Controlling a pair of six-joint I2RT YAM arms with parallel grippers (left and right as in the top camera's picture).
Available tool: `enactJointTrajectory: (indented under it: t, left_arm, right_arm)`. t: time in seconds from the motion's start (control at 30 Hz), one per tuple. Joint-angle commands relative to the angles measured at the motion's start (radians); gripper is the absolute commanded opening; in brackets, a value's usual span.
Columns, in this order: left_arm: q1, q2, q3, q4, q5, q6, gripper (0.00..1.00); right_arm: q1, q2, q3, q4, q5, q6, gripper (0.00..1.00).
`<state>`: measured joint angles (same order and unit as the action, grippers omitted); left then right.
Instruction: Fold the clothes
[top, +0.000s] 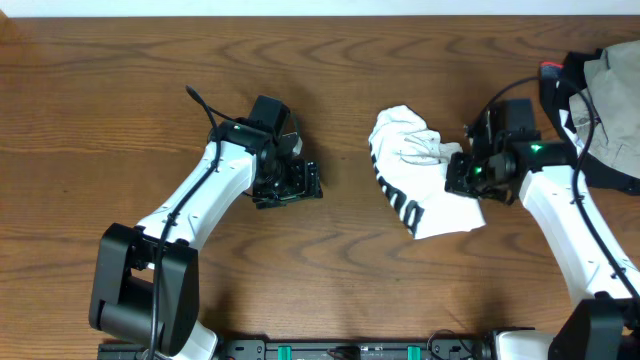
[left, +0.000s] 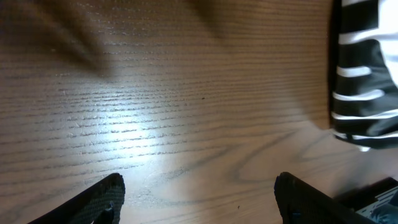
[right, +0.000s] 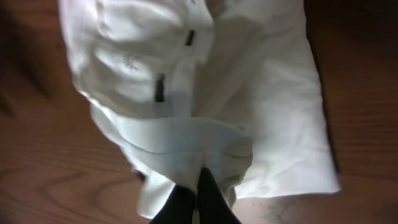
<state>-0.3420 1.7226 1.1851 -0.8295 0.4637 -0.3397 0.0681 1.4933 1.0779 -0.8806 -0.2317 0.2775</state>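
The clothes (top: 420, 170) lie as a crumpled white bundle on the right half of the table (top: 120, 100), nearer the back edge than the front, well apart from the left edge. It's only part-folded: one flap sticks out toward the front edge and the top is lumpy w/ loose creases.

The right gripper (top: 468, 172) sits at the bundle's right side. In the wrist view its fingers (right: 198, 186) are pressed together w/ a ridge of thin cloth (right: 273, 112) nipped between them. The left gripper (top: 290, 183) is left of centre, jaws apart over bare wood (left: 199, 193), holding nothing and not touching the bundle.

Risks, as I judge them:
- The nip looks small and near an edge, prob. one layer only. A pull could lift just that layer and undo the folds underneath.
- Nothing pins the bundle, since the left gripper is away. Any sideways drag may slide the whole lot instead of folding it.
- Thin fabric may slip out mid-move.
- A pile of other garments (top: 610, 100) is at the right edge near the back corner. A drag that way could mix them up.
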Motion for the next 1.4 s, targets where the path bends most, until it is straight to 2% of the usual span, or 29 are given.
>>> enactJointTrajectory:
  t: [0.0, 0.13, 0.27, 0.37, 0.57, 0.7, 0.8, 0.9, 1.03, 1.1, 1.2, 1.23, 1.3, 1.33, 1.37]
  left_arm:
    - [0.005, -0.004, -0.003, -0.001, -0.012, 0.013, 0.79]
    - [0.005, -0.004, -0.003, -0.003, -0.012, 0.013, 0.79]
    - [0.005, -0.004, -0.003, -0.002, -0.012, 0.013, 0.79]
    - [0.005, -0.004, -0.003, -0.002, -0.012, 0.013, 0.8]
    - [0.005, -0.004, -0.003, -0.002, -0.012, 0.013, 0.79]
    - [0.005, -0.004, -0.003, -0.008, -0.012, 0.013, 0.79]
    - [0.005, -0.004, -0.003, -0.021, -0.012, 0.014, 0.79]
    - [0.005, -0.004, -0.003, -0.025, -0.012, 0.026, 0.8]
    - [0.005, -0.004, -0.003, -0.025, -0.012, 0.032, 0.79]
    - [0.005, -0.004, -0.003, -0.021, -0.012, 0.032, 0.79]
    - [0.005, -0.004, -0.003, -0.016, -0.012, 0.032, 0.79]
    - [0.005, -0.004, -0.003, -0.015, -0.012, 0.032, 0.79]
    - [0.005, -0.004, -0.003, -0.013, -0.012, 0.032, 0.79]
    - [0.005, -0.004, -0.003, -0.011, -0.012, 0.032, 0.79]
    - [0.005, -0.004, -0.003, -0.01, -0.012, 0.032, 0.79]
  right_arm:
    - [0.021, -0.017, 0.036, -0.031, 0.043, -0.002, 0.01]
    - [0.024, -0.017, 0.036, -0.082, 0.231, 0.11, 0.01]
    - [0.024, -0.017, 0.034, -0.098, 0.381, 0.123, 0.01]
    - [0.024, -0.016, 0.024, -0.115, 0.556, 0.208, 0.01]
    - [0.021, -0.016, 0.019, -0.108, 0.572, 0.238, 0.02]
    - [0.019, -0.003, 0.019, -0.111, 0.605, 0.239, 0.21]
    - [0.01, 0.01, 0.019, -0.118, 0.688, 0.26, 0.27]
    - [-0.013, 0.018, 0.019, -0.119, 0.725, 0.268, 0.26]
    - [-0.043, 0.015, 0.02, -0.121, 0.574, 0.255, 0.18]
    - [-0.039, 0.005, 0.02, -0.094, 0.396, 0.143, 0.13]
    - [-0.025, -0.005, 0.02, -0.039, 0.135, -0.049, 0.12]
    - [-0.019, -0.005, 0.02, -0.022, 0.039, -0.116, 0.14]
    - [-0.008, 0.0, 0.02, 0.003, -0.103, -0.211, 0.25]
    - [-0.004, 0.003, 0.02, 0.01, -0.109, -0.216, 0.3]
    - [-0.004, 0.006, 0.02, 0.016, -0.094, -0.216, 0.31]
